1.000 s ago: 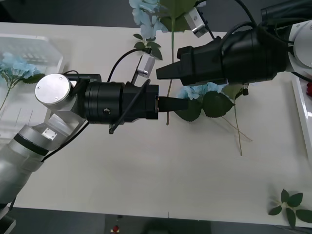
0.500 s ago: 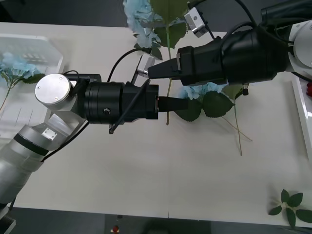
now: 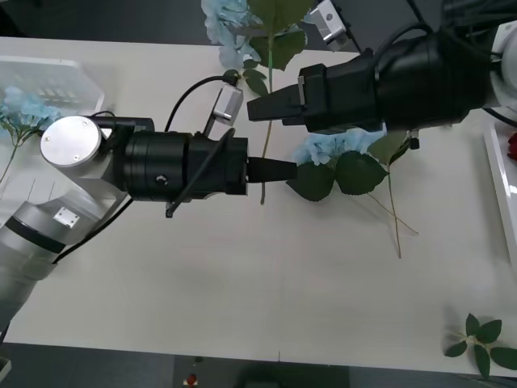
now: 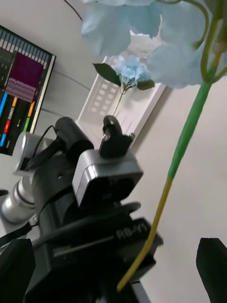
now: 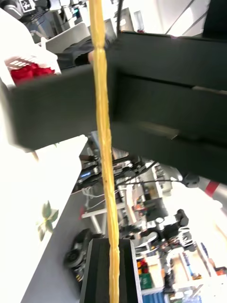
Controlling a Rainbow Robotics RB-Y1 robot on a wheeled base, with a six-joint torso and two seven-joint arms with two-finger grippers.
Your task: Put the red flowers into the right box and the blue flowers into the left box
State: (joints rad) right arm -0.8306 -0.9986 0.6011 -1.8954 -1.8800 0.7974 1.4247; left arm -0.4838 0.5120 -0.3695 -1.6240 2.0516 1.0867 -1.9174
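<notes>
Nearby, leaf sprig (image 3: 483,343) (tbl edge).

Even, bright overhead light fell on the pale worktop (image 3: 242,307) in the front view, and the arms cast only soft, faint shadows below them. The black arm casings showed small dull highlights. In the right wrist view the near blue petals (image 4: 142,28) were blurred. In the left wrist view the yellow stem (image 5: 105,142) was soft, and the white upper left was blown out.
</notes>
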